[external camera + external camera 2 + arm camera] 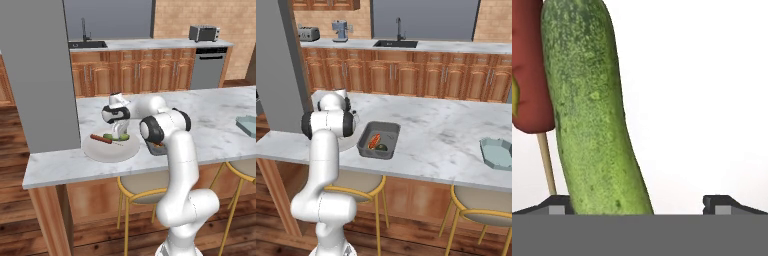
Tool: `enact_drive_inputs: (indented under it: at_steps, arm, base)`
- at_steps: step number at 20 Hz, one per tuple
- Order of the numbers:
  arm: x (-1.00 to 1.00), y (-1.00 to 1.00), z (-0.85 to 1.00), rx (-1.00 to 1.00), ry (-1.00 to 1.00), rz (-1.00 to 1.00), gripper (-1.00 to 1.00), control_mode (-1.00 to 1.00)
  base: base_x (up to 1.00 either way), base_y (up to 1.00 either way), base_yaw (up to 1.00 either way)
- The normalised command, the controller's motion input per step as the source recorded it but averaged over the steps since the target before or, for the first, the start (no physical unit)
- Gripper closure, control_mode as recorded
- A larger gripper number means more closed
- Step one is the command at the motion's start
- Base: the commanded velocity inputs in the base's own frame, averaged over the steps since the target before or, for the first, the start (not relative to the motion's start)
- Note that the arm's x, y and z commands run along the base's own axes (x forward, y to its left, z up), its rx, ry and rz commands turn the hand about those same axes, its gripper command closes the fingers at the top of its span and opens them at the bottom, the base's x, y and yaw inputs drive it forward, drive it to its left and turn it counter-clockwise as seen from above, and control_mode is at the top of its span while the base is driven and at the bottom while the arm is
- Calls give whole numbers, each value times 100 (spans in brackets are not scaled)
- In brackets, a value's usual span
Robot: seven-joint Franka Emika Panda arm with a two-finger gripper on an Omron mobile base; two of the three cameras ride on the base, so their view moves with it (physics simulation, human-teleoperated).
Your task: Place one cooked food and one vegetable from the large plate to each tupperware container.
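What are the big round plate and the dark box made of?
The large plate looks like glazed ceramic: smooth, off-white, no pattern. The dark grey container seems to be matte plastic, though its dull even surface leaves that unsure.

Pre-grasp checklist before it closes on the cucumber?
1. Fingers open: ok, both tips stand wide apart.
2. Cucumber between the tips: not ok, it lies close by the left tip, off centre.
3. Neighbour clear: cannot tell, the red skewered food lies right beside the cucumber; contact unclear.
4. Gripper down over the large plate: ok.
5. Dark grey container already filled: ok, a red piece and a green piece inside.
6. Pale blue container free: ok, it looks empty, far along the counter.
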Motion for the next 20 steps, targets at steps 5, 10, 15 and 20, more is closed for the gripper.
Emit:
enact_drive_inputs:
  at_steps: [5,10,15,20]
  arm:
    - [0,0,-11,0,-2,2,-100,-100]
    - [0,0,-8,0,-4,2,-100,-100]
    - [0,0,0,0,0,1,-100,-100]
    - [0,0,0,0,0,1,100,-100]
  base:
    - [0,0,0]
    - [0,0,0]
    - [0,0,0]
    - [0,0,0]
